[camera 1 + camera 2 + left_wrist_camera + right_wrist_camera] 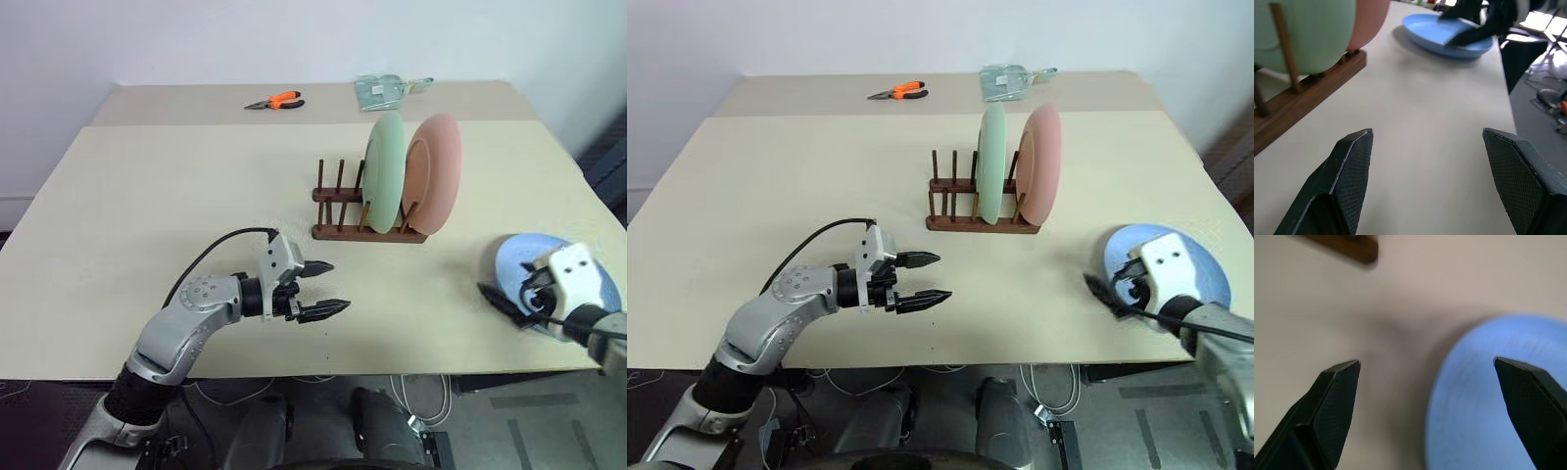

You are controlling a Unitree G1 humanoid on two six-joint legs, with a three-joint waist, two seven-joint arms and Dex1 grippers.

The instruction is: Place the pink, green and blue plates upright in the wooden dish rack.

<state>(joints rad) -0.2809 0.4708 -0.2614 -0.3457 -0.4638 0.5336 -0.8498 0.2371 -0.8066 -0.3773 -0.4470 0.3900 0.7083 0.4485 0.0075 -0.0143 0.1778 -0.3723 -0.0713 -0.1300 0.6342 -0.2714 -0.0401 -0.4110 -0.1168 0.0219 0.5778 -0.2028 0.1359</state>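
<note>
The wooden dish rack (pixel 370 213) is seen near the middle of the table (pixel 147 196), and all places below are given from it. It is made of dark brown wood, with two parallel base bars and thin upright pegs; its long axis runs across the table, from the robot's left to its right. At the right end of the rack, the green plate (pixel 384 172) and the pink plate (pixel 435 172) are held upright on their edges between the pegs, side by side, with their round faces turned along the rack's long axis. Both look smooth and matte. The blue plate (pixel 534 257) is laid flat on the table, to the right of the rack and nearer to the robot. The right gripper (pixel 514 294) is held at this plate's left edge, with its fingers spread wide and nothing pinched. The left gripper (pixel 325 288) is held in front of the rack, pointing to the right, its textured black fingers (pixel 1352 171) spread apart and empty. Behind the rack, orange-handled pliers (pixel 276 101) are lying.
</note>
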